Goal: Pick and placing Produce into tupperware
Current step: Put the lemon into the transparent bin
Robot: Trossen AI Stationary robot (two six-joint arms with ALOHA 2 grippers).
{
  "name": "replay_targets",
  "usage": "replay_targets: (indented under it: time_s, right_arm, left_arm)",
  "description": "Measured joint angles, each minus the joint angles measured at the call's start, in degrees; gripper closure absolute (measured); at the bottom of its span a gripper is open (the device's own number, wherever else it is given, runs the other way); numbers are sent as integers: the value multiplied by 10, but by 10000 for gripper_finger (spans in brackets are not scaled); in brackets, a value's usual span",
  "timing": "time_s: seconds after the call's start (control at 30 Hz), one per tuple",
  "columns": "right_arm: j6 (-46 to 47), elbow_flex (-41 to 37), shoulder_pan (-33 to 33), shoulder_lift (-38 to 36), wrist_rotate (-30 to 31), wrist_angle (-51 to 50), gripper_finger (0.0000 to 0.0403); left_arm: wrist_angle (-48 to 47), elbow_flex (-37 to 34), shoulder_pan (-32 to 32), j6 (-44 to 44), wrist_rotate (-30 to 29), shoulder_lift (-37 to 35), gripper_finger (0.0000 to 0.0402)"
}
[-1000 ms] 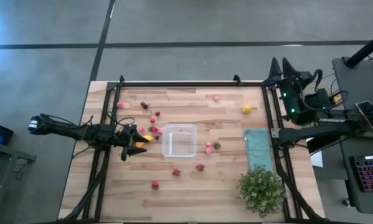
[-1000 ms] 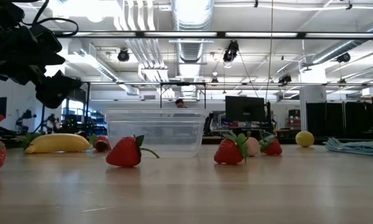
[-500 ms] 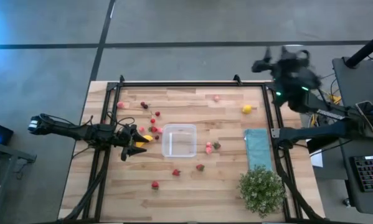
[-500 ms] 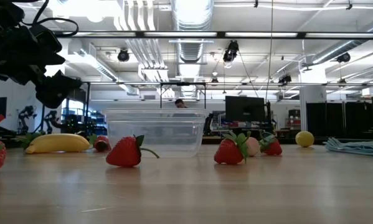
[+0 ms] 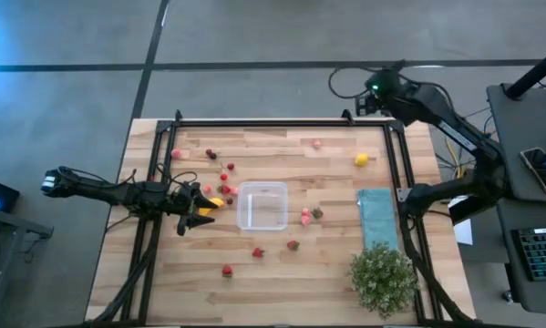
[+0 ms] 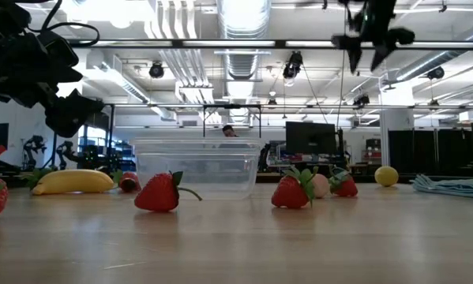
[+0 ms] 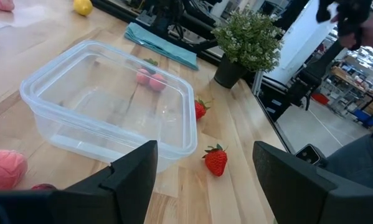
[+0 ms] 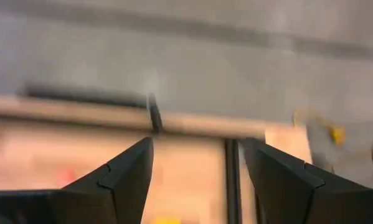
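The clear tupperware (image 5: pixel 262 205) (image 7: pixel 105 106) stands on its base in the middle of the wooden table, with nothing in it. Produce lies scattered around it: a banana (image 5: pixel 216 201), red berries (image 5: pixel 225 178), strawberries (image 5: pixel 258 252) (image 7: pixel 216 160), pink pieces (image 5: pixel 305 217) and a lemon (image 5: pixel 361 159). My left gripper (image 5: pixel 196 209) (image 7: pixel 205 180) hovers open just left of the banana, pointing at the tupperware. My right gripper (image 5: pixel 365 96) (image 6: pixel 370 35) hangs high over the table's far right corner, open, with nothing between its fingers (image 8: pixel 127 177).
A teal cloth (image 5: pixel 376 217) lies flat at the right edge, with a potted green plant (image 5: pixel 383 278) in front of it. A black rail frame (image 5: pixel 254 123) runs round the table. Bare wood shows along the near edge.
My right arm has swung from beyond the table's right edge toward the far edge and leftward, coming over the far right corner. Its gripper has tipped from upward to slanting down and has entered the low view. The produce and tupperware have not moved.
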Motion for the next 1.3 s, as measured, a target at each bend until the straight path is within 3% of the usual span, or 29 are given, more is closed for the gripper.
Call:
replay_targets:
  time_s: [0.17,0.43,0.57,0.93,1.3]
  right_arm:
    - [16,-24,-30,52,-90,-61,156]
    - [16,-71,-35,126,-99,-118,161]
    - [12,-103,-34,137,-135,-120,159]
    - [1,-174,-27,148,-135,-99,158]
    - [-17,-168,-27,147,-134,-44,157]
  left_arm:
    - [0,0,0,0,0,0,152]
    - [0,0,0,0,0,0,152]
    - [0,0,0,0,0,0,152]
    - [0,0,0,0,0,0,152]
    - [0,0,0,0,0,0,152]
